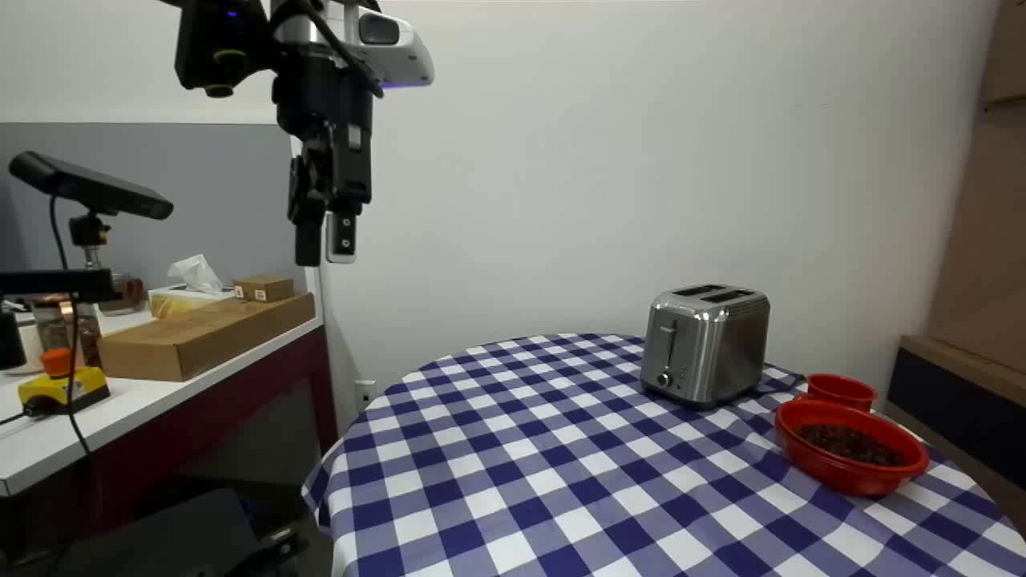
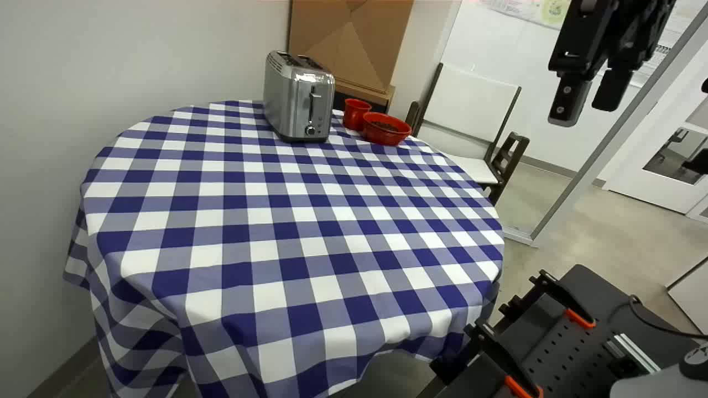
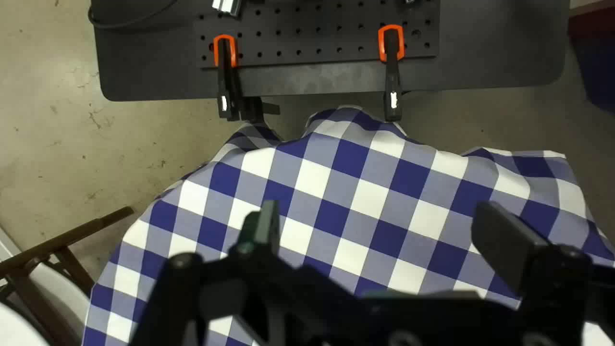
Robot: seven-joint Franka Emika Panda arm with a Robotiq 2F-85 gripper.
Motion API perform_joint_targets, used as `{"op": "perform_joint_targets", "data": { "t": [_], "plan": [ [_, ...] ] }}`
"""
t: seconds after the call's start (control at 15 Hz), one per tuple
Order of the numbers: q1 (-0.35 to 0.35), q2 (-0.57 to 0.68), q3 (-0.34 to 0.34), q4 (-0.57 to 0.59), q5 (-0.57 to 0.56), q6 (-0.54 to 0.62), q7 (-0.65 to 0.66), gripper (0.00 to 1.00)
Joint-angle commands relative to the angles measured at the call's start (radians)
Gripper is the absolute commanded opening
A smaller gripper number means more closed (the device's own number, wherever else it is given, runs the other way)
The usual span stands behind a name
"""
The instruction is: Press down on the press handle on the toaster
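The claw (image 3: 377,216) sat right up in the wrist view, fingers (image 3: 502,245) wide apart, nothing held, just checked cloth (image 3: 355,192) showing thru the gap. It hung high & well apart from the toaster (image 2: 296,98), which stood upright near the far edge of the surface (image 2: 276,221) in an exterior view, w/ a red cup (image 2: 355,116) & red bowl (image 2: 384,135) just beside it. The press handle (image 1: 667,329) was near the top of its slot (image 1: 670,353), so IMO this was the approach stage, no press done yet.

Doing it well, tbh: best was prob fingers together first, b/c a wide claw could've straddled that small handle & missed. Then tips right above the handle, claw pointing down, & a slow push straight along the slot. Too far in & they'd have bumped the toaster's face; too far out & they'd have slipped off. Toaster looked light-ish to me, so a crooked shove could've tipped or skated it. The knob (image 1: 664,379) under the slot needed clearance too. Wrist view didn't show the toaster, so aiming needed the exterior views.
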Motion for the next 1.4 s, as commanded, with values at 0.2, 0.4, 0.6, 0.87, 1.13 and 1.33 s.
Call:
{"op": "perform_joint_targets", "data": {
  "t": [0.2,0.4,0.6,0.87,1.13,1.33],
  "plan": [
    [0.000,0.017,-0.010,0.009,-0.013,0.034,0.026,1.00],
    [-0.041,0.101,-0.039,0.072,-0.039,0.117,0.010,1.00],
    [-0.072,0.244,-0.073,0.176,-0.067,0.198,-0.021,1.00],
    [-0.076,0.458,-0.116,0.372,-0.080,0.237,-0.075,1.00],
    [-0.071,0.667,-0.137,0.607,-0.100,0.216,-0.094,1.00],
    [-0.061,0.819,-0.148,0.781,-0.149,0.213,-0.087,1.00]
  ]
}}
